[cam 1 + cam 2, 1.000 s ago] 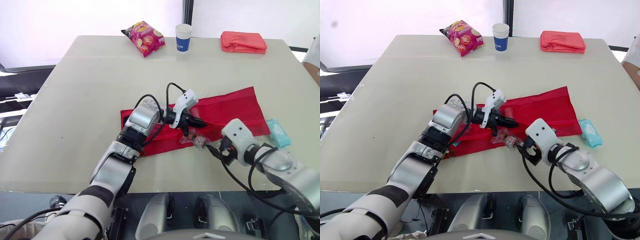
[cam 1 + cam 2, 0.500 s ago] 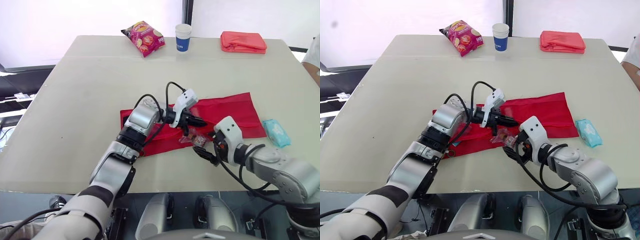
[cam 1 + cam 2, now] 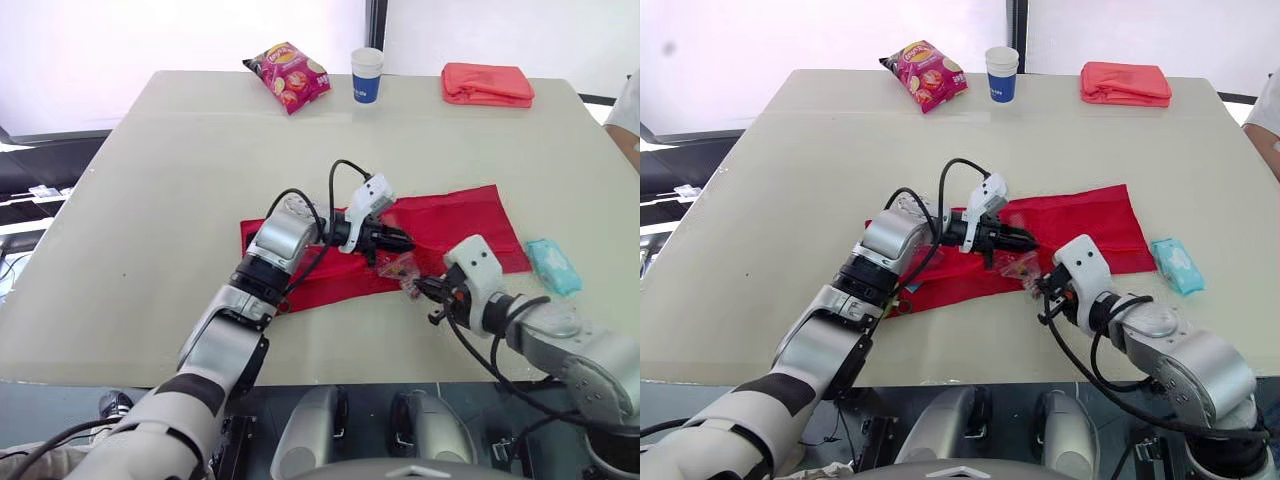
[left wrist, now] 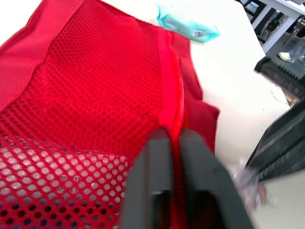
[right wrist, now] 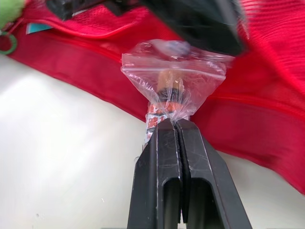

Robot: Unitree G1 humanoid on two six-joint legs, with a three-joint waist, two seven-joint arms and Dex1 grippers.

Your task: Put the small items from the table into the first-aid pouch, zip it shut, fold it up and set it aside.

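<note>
The red mesh first-aid pouch [image 3: 450, 215] lies spread out on the table's near middle. My left gripper [image 3: 400, 241] is shut on the pouch's red zipper edge [image 4: 172, 86], holding it up a little. A small clear plastic bag [image 5: 171, 71] with a little bottle inside lies against the pouch's front edge. My right gripper [image 3: 425, 288] is shut on the bag's lower end, just in front of the left gripper. A teal tissue packet [image 3: 553, 266] lies on the table to the right of the pouch.
At the table's far edge stand a pink snack bag [image 3: 288, 75], a blue-and-white paper cup [image 3: 367, 75] and a folded coral cloth [image 3: 487, 83]. A person's sleeve [image 3: 630, 115] shows at the right edge.
My right gripper, open beside the plastic bag half a second ago, has closed on it and shifted slightly right. The left gripper still holds the pouch edge.
</note>
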